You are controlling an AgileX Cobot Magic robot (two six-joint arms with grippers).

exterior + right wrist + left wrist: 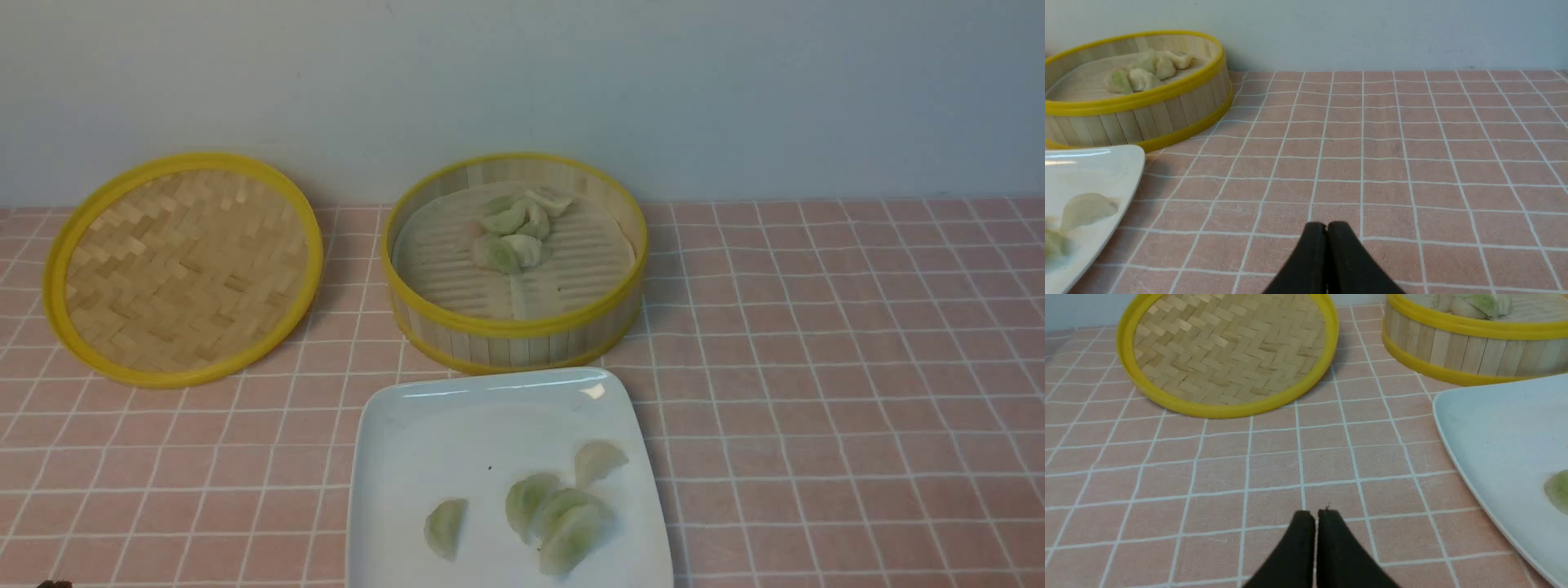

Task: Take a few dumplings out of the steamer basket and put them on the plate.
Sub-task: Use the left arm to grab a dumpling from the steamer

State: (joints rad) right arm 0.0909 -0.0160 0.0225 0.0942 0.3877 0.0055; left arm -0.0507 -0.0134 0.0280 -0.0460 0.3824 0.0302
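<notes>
Since left gripper (1316,516) and right gripper (1327,228) hang clenched empty with dumplings (563,518) on the near-edge plate (424,441), looks between picks: next steamer basket (514,339) grab needs jaws opened.

Plate (457,441) before basket (514,336), lid (184,269) left.

1. The left gripper (1316,514) is closed. Its two black fingers (1296,551) taper to the tips and lie side by side, with only a thin slit between them and nothing held there.
2. It is at the near left of the scene and points toward the far side.
3. The right gripper (1327,225) is closed too. Its black fingers (1349,265) touch along their length and are empty.
4. It is at the near right and also points toward the far side.
</notes>
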